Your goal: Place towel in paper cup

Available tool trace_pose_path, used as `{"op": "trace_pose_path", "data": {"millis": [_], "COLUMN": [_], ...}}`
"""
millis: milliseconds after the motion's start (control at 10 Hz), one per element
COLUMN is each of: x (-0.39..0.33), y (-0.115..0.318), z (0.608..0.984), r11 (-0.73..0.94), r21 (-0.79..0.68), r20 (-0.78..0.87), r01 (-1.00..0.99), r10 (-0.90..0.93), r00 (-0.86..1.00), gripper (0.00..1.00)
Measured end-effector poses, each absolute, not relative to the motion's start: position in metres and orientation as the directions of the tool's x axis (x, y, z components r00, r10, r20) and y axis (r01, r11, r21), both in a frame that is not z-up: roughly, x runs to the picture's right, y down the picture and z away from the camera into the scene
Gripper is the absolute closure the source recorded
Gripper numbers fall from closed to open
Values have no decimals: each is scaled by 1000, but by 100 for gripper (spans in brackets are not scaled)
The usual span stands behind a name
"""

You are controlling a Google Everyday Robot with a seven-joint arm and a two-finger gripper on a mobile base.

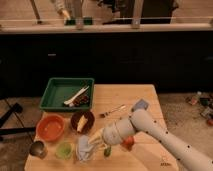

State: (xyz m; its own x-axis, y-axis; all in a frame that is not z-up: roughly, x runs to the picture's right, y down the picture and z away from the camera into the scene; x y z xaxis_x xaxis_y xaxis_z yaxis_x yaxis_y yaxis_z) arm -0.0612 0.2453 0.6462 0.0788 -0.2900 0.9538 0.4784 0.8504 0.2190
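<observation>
Gripper [98, 140] low over the towel [84, 148] at the counter's [140, 97] front edge; green cup [63, 150], metal cup [38, 148] and bowls [82, 121] crowd its left; back right corner lies open.

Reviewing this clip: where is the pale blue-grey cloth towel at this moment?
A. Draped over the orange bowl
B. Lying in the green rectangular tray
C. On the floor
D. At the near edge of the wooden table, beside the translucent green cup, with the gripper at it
D: the pale blue-grey cloth towel sits bunched just right of the translucent green cup, with the gripper against it.
</observation>
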Motion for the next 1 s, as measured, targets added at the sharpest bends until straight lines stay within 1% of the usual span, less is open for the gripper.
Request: {"op": "trace_pose_path", "data": {"millis": [600,1000], "x": [-57,-75], "y": [263,265], "z": [647,647], "r11": [859,846], "r21": [185,191], "r20": [964,968], "r01": [477,498], "r10": [-253,-248], "r00": [83,49], "gripper": [100,100]}}
